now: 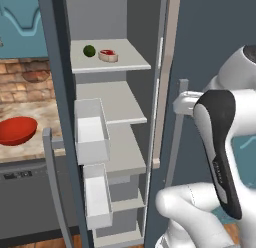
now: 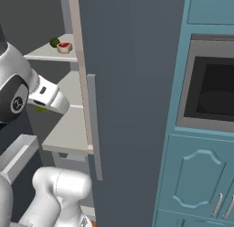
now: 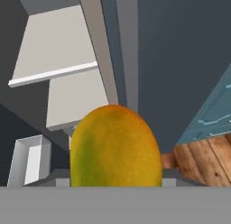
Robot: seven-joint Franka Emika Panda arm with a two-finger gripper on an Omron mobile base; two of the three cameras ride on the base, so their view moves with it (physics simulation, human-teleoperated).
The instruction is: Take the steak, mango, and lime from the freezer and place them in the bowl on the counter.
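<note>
The mango [image 3: 115, 146], yellow-orange with a green tinge, looms large in the hand view, and my gripper [image 2: 43, 107] is shut on it in front of the open freezer [image 1: 115, 22]. A sliver of the mango [image 2: 42, 110] peeks out under the hand. On the top shelf the dark green lime [image 1: 89, 50] lies beside the red steak [image 1: 108, 55]; both lime [image 2: 55, 42] and steak [image 2: 64, 48] also appear from the right. The red bowl [image 1: 17, 130] stands on the beige counter [image 1: 37, 109] to the left of the freezer.
Two white drawers [image 1: 91, 132] [image 1: 97, 197] stick out of the freezer's left side. Its dark door [image 2: 132, 84] with a grey handle [image 2: 93, 125] stands open on the left. A built-in oven [image 2: 210, 89] sits in teal cabinets. A dark dishwasher [image 1: 25, 202] sits under the counter.
</note>
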